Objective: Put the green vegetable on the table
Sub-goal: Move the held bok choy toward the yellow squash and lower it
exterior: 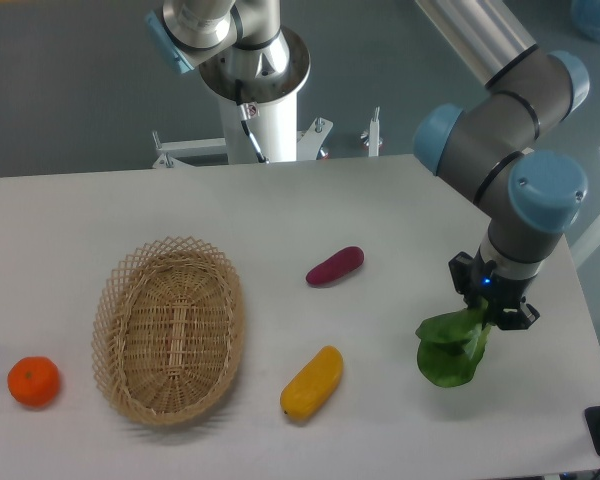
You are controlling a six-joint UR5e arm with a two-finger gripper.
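Right now, green vegetable [448, 350] hung leaves-down from gripper [490, 313], jaws clenched on its stem end; whether leaf tips touched table [280, 215] could not be told. Spot was over right part of tabletop, near front-right corner, right edge close beside. Bare white surface lay around it, to left and front. Yellow fruit [312, 382] lay well apart to left, purple vegetable [334, 266] farther back-left. Wicker basket [169, 329] and orange [33, 381] sat at far left.

Dark grey floor [70, 90] behind
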